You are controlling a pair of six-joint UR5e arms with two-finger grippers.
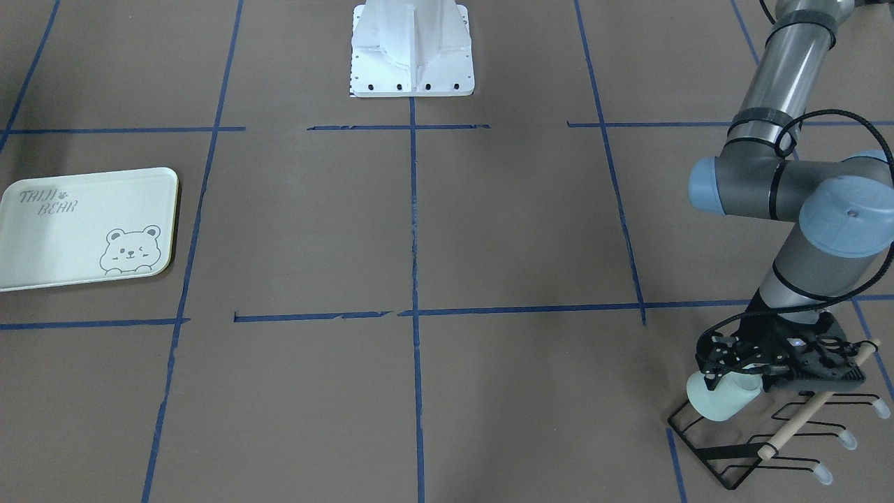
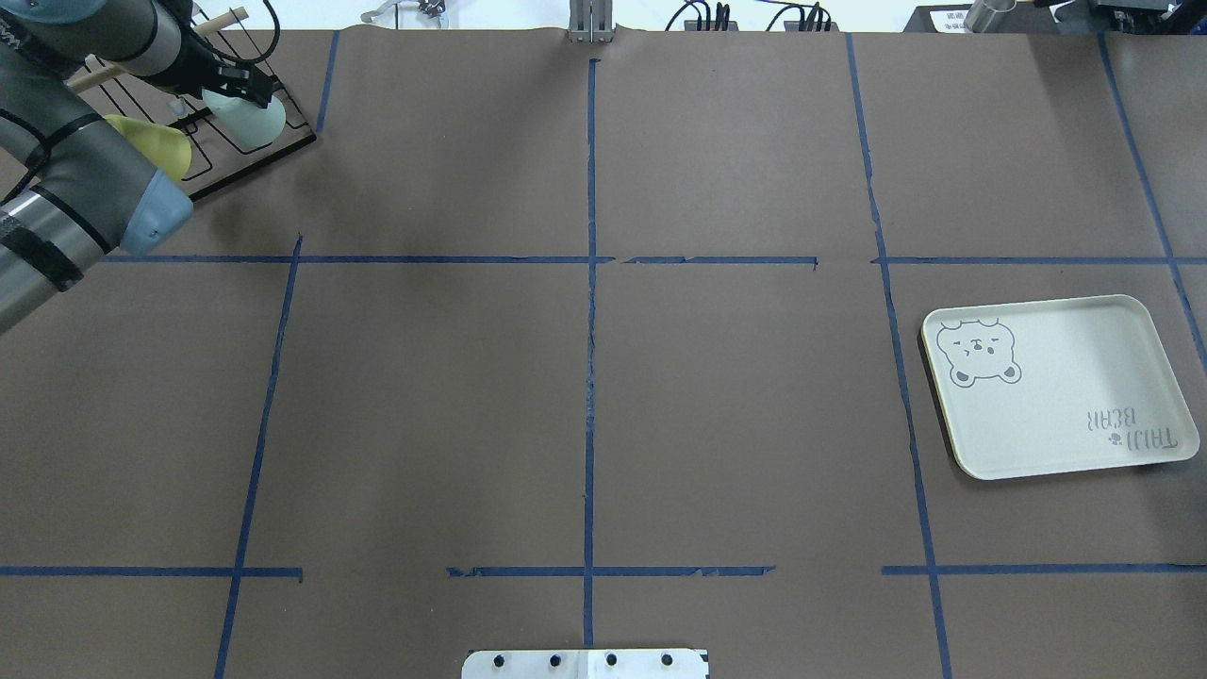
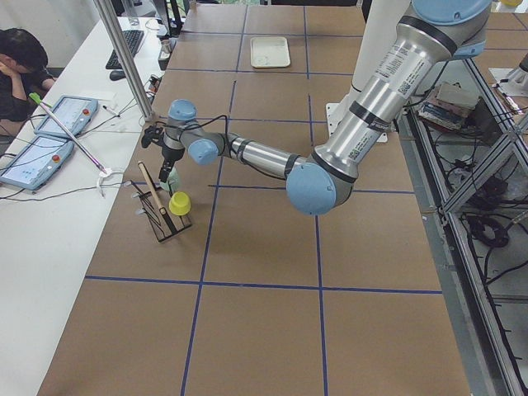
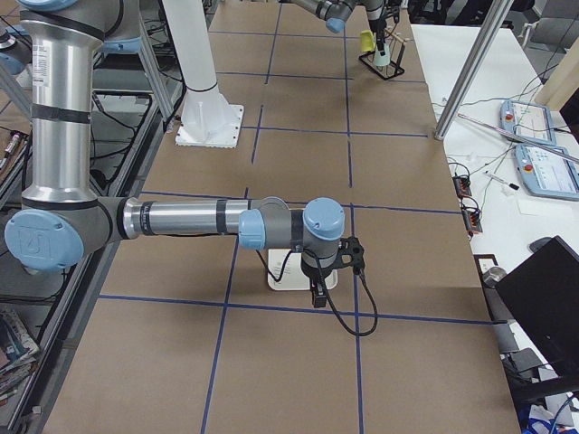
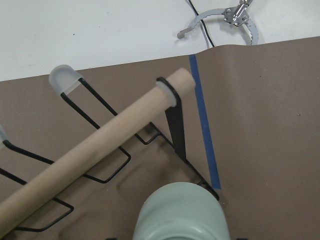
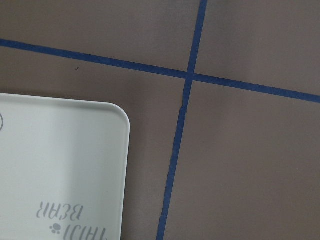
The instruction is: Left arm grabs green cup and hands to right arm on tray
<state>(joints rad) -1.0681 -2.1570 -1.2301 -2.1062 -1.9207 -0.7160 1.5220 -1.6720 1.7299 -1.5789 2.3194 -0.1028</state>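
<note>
The pale mint-green cup (image 1: 719,402) hangs tilted on a black wire rack (image 1: 726,468) at the table's far left corner; it also shows in the overhead view (image 2: 255,123) and fills the bottom of the left wrist view (image 5: 182,212). My left gripper (image 1: 739,378) is at the cup's base, with its jaws on either side of the cup and a little apart from it. The cream tray (image 2: 1066,396) with the bear drawing lies flat on the right side. My right gripper (image 4: 317,291) hangs over the tray's corner (image 6: 60,165); it is open.
A pale yellow cup (image 2: 156,143) sits on the same rack, nearer the robot. A wooden rod (image 5: 90,155) runs along the rack's top. The white robot base (image 1: 412,49) stands at the middle of the table's edge. Operators' tablets (image 3: 49,132) lie on a side bench.
</note>
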